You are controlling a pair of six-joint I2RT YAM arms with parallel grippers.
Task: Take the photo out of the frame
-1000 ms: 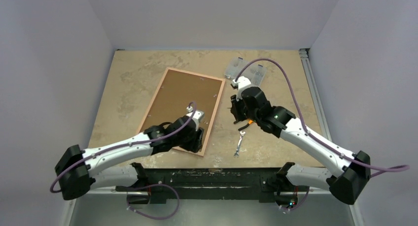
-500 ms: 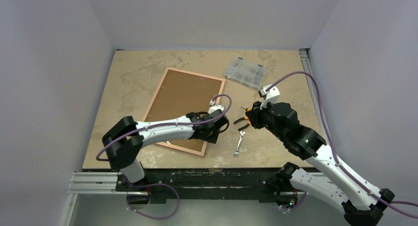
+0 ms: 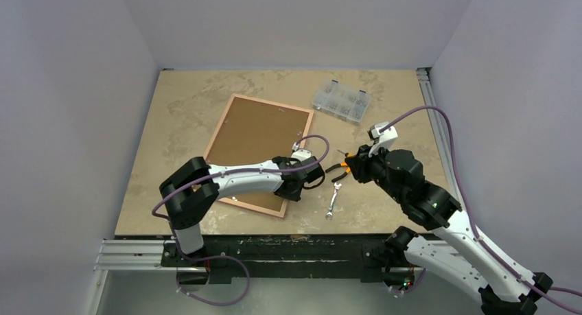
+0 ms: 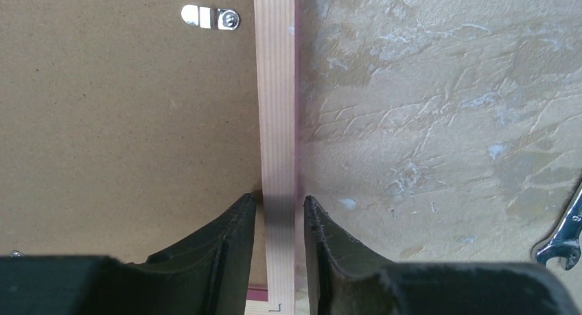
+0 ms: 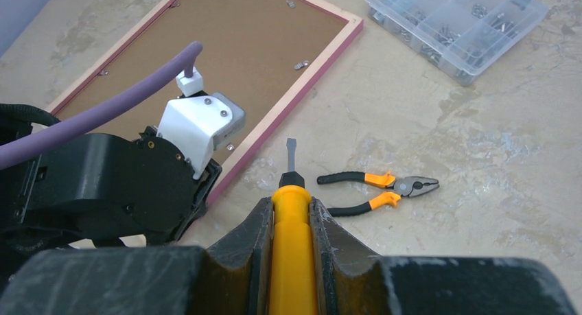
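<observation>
The pink-edged wooden frame lies face down on the table, showing its brown backing board. The photo itself is hidden beneath that board. Small metal clips hold the board in. My left gripper sits at the frame's near-right corner. Its jaws straddle the right rail and are closing on both sides of it. Just right of the frame, my right gripper is shut on a yellow-handled screwdriver. The screwdriver's blade points towards the frame's edge.
Orange-and-black pliers lie between the two grippers, also seen in the right wrist view. A small wrench rests near the front edge. A clear compartment box of hardware stands at the back right.
My left arm swung right along the frame to its near-right corner and its jaws narrowed around the rail. My right arm drew back rightwards with the screwdriver, uncovering the box.
</observation>
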